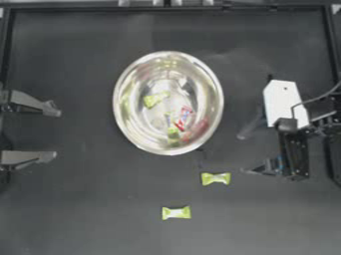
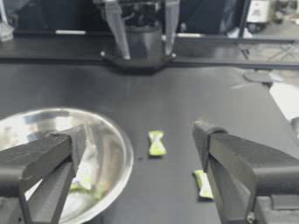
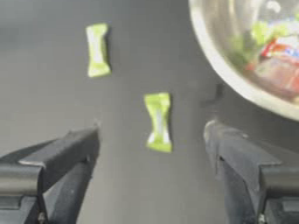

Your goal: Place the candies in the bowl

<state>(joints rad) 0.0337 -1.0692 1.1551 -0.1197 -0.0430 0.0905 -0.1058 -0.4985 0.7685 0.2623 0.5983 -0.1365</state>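
**Two candies left on the table**

My right gripper (image 3: pixel 152 144) hangs wide open and empty over a yellow-green candy (image 1: pixel 216 178) near the bowl (image 1: pixel 126 117) — several sweets inside. Another candy (image 1: pixel 176 212) lies farther off. My left gripper (image 1: pixel 53 132) waits open, empty.

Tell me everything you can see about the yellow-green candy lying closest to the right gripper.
The nearer candy is a small twist-wrapped sweet, yellow-green with a paler white middle and flared, pinched ends, in what looks like a glossy wrapper. It lies flat on the dark table, just outside the silver bowl, touching nothing else. The open right gripper hovers near it, lined up so the candy sits ahead between its fingers, not yet grasped. A second similar candy lies apart, farther from the bowl.
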